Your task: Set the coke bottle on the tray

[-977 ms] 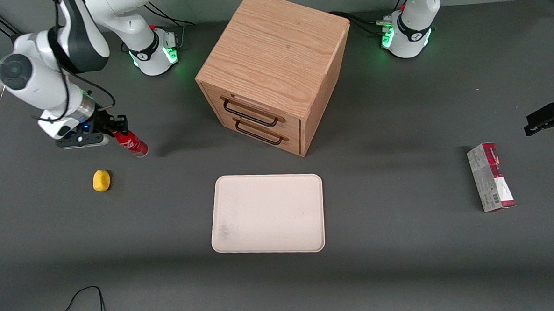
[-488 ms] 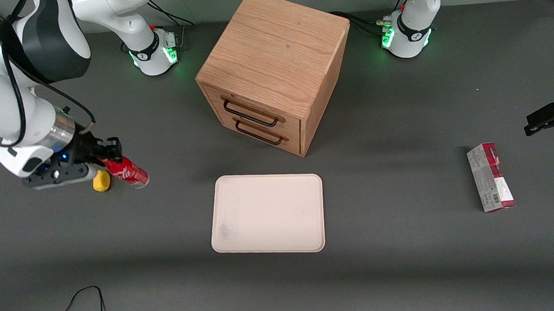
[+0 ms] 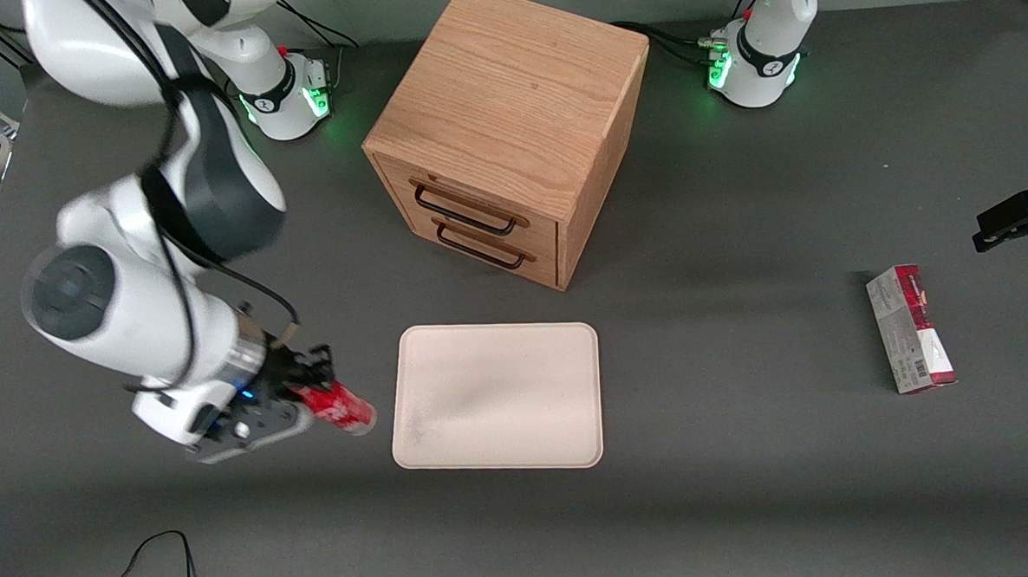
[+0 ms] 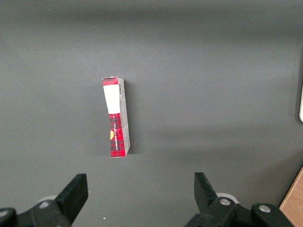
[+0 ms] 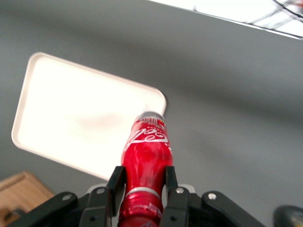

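The glossy red coke bottle (image 3: 339, 407) (image 5: 146, 161) with white lettering hangs nearly upright above the table, its base pointing down. My gripper (image 3: 303, 386) (image 5: 142, 182) is shut on the bottle near its neck, one finger on each side. The pale cream tray (image 3: 497, 397) (image 5: 80, 113) lies flat on the grey table, close beside the bottle's base, toward the parked arm's end. The bottle's cap is hidden among the fingers.
A wooden two-drawer cabinet (image 3: 507, 124) stands farther from the front camera than the tray. A red-and-grey carton (image 3: 910, 329) (image 4: 116, 117) lies toward the parked arm's end of the table. A black cable (image 3: 157, 564) loops at the table's near edge.
My gripper carried the bottle nearer to the front camera and toward the tray, passing the yellow object, which the arm now hides.
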Controlling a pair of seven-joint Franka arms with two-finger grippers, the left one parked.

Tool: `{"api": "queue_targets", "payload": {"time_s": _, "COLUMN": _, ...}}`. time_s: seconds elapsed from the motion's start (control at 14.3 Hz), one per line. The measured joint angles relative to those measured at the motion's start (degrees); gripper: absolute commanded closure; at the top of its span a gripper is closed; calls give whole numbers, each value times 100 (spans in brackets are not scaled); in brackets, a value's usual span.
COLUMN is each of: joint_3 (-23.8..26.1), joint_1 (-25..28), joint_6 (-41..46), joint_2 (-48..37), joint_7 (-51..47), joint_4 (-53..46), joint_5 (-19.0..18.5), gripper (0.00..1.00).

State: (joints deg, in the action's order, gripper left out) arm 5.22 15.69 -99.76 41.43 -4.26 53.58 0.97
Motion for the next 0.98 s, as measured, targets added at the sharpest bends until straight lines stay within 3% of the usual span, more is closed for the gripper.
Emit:
{"api": "queue_targets", "payload": {"time_s": 0.42, "joint_3": 179, "joint_1": 102, "joint_6": -839, "joint_2": 983, "joint_7": -80, "joint_4": -104, "joint_5": -248, "gripper": 100}}
{"api": "queue_targets", "payload": {"time_s": 0.56, "joint_3": 181, "joint_1": 108, "joint_6": -930, "joint_2": 1146, "joint_7": -97, "joint_4": -98, "joint_5": -272, "gripper": 95}}
{"api": "queue_targets", "payload": {"time_s": 0.7, "joint_3": 181, "joint_1": 106, "joint_6": -990, "joint_2": 1260, "joint_7": -152, "joint_4": -80, "joint_5": -273, "gripper": 68}}
{"api": "queue_targets", "payload": {"time_s": 0.77, "joint_3": 181, "joint_1": 105, "joint_6": -1094, "joint_2": 1292, "joint_7": -225, "joint_4": -39, "joint_5": -273, "gripper": 14}}
{"api": "queue_targets", "payload": {"time_s": 0.84, "joint_3": 181, "joint_1": 103, "joint_6": -1222, "joint_2": 1313, "joint_7": -289, "joint_4": 33, "joint_5": -273, "gripper": 0}}
{"api": "queue_targets", "payload": {"time_s": 0.98, "joint_3": 181, "joint_1": 101, "joint_6": -1500, "joint_2": 1310, "joint_7": -396, "joint_4": 111, "joint_5": -273, "gripper": 0}}
